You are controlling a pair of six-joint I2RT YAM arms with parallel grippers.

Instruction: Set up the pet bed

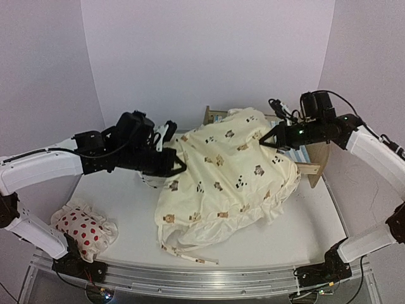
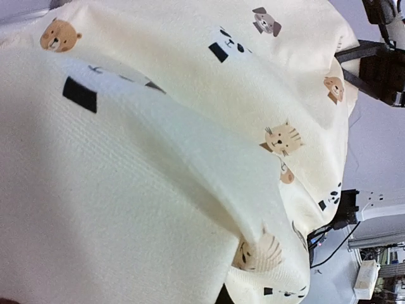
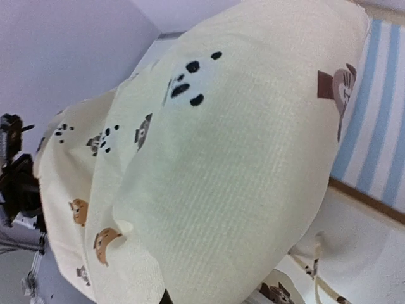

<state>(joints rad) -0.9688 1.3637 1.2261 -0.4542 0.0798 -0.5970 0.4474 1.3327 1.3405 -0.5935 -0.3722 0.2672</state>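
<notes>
The cream animal-print cushion (image 1: 221,180) hangs lifted between both grippers and drapes over most of the pet bed (image 1: 314,166), whose light-wood frame and blue-striped base (image 3: 373,120) show only at the right and behind the cushion's top. My left gripper (image 1: 177,166) is shut on the cushion's left edge; my right gripper (image 1: 269,140) is shut on its upper right edge. The cushion fills the left wrist view (image 2: 158,158) and the right wrist view (image 3: 221,164), hiding the fingers. Its lower edge and ties rest on the table.
The small white pillow with red spots (image 1: 84,229) lies at the near left by the left arm's base. A wooden end of the bed (image 1: 212,114) pokes out behind the cushion. White walls close in the back and sides.
</notes>
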